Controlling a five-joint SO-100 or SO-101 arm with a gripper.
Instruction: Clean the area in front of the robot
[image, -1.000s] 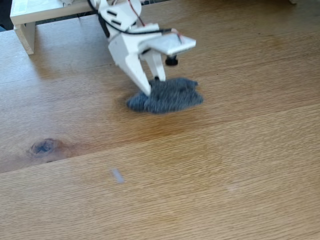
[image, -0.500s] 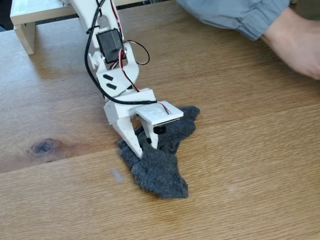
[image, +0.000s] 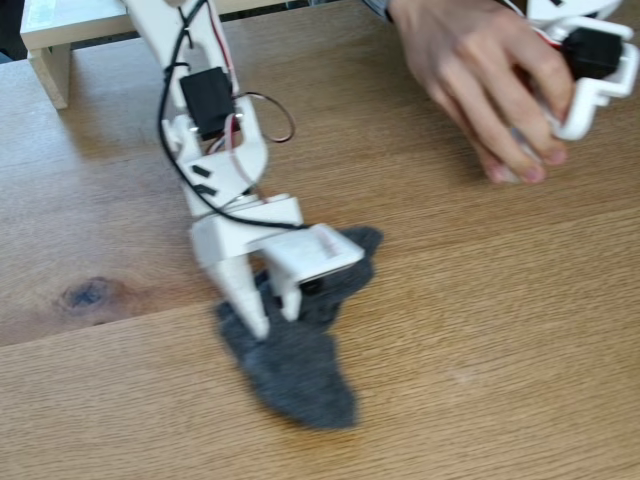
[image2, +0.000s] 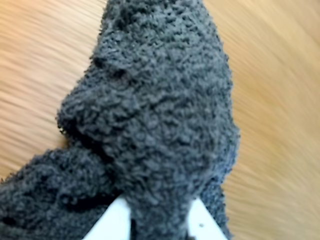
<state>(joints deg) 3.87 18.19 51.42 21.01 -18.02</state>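
Note:
The robot's white arm (image: 215, 130), with black servos and loose red and black wires, reaches down over the light-oak tabletop (image: 480, 330). Its pointed gripper (image: 275, 320) is shut on a fuzzy dark grey cloth (image: 295, 375) that lies spread on the wood and trails toward the near edge. In the wrist view the cloth (image2: 160, 115) bulges up between the two white fingertips of the gripper (image2: 160, 227), with blurred wood on both sides. The cloth hides the wood under it.
A dark knot (image: 85, 293) marks the wood left of the cloth. A white shelf-like frame (image: 55, 40) stands at the far left corner. At the upper right a person's hand (image: 480, 70) grips a white and black device (image: 590, 70) just above the table.
The arm has dragged the cloth nearer and slightly left across the table, over the small pale streak. The person's hand has come further in at the upper right, now holding the white device.

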